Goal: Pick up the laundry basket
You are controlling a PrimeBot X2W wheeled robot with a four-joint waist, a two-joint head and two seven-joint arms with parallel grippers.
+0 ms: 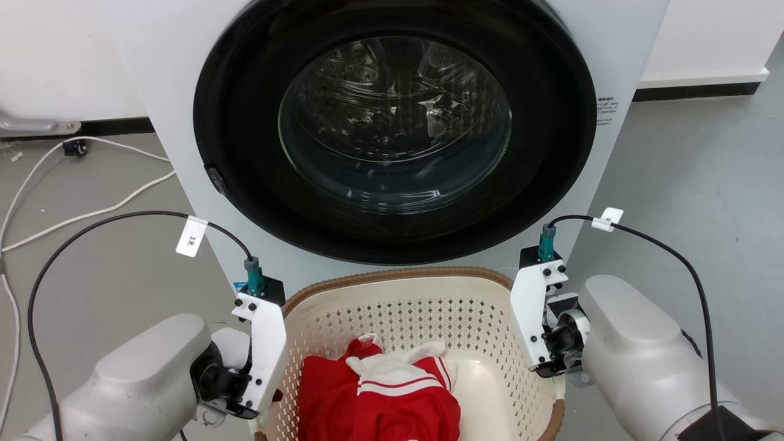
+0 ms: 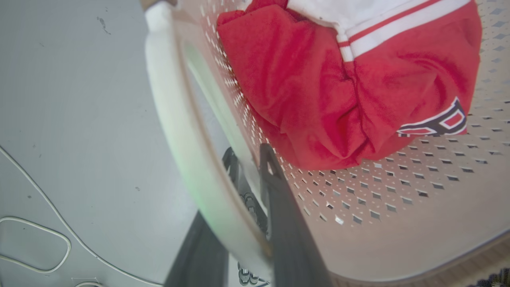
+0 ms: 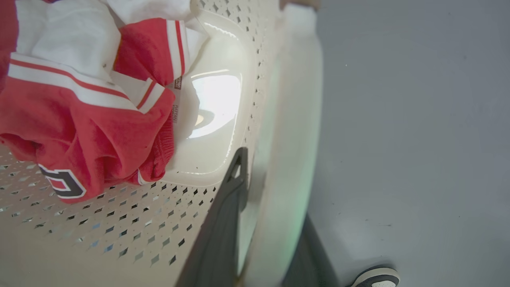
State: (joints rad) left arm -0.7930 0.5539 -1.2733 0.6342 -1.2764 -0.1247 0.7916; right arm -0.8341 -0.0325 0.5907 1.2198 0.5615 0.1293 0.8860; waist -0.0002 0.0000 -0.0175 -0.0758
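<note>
Big white front-loading washer [image 1: 392, 141] takes up most of the scene, round dark door shut, grey floor [image 1: 692, 184] all around it. Right in front of it, just below the door, is the laundry basket [image 1: 398, 288], the cream one with all the little holes and the brown woven rim, sitting between the robot's two arms; can't honestly tell whether it's resting on the floor or slightly off it. Inside there's a bunched-up red and white garment [image 1: 380, 398] with striped trim, lying on the basket's bottom towards the left side. The left gripper [image 2: 247, 153] comes down over the left white handle [image 2: 175, 119], one dark finger [image 2: 279, 207] inside the basket wall and the other outside, closed narrow with the handle pinched between them as far as I can see. Same story on the other side, the right gripper [image 3: 259, 167] straddles the right handle [image 3: 295, 119], inner finger [image 3: 223, 223] against the perforated wall, outer one on the floor side, clamped on it. White cables [image 1: 86, 208] trail over the floor left of the washer, and the toe of someone's shoe [image 3: 374, 277] pokes in by the right arm
</note>
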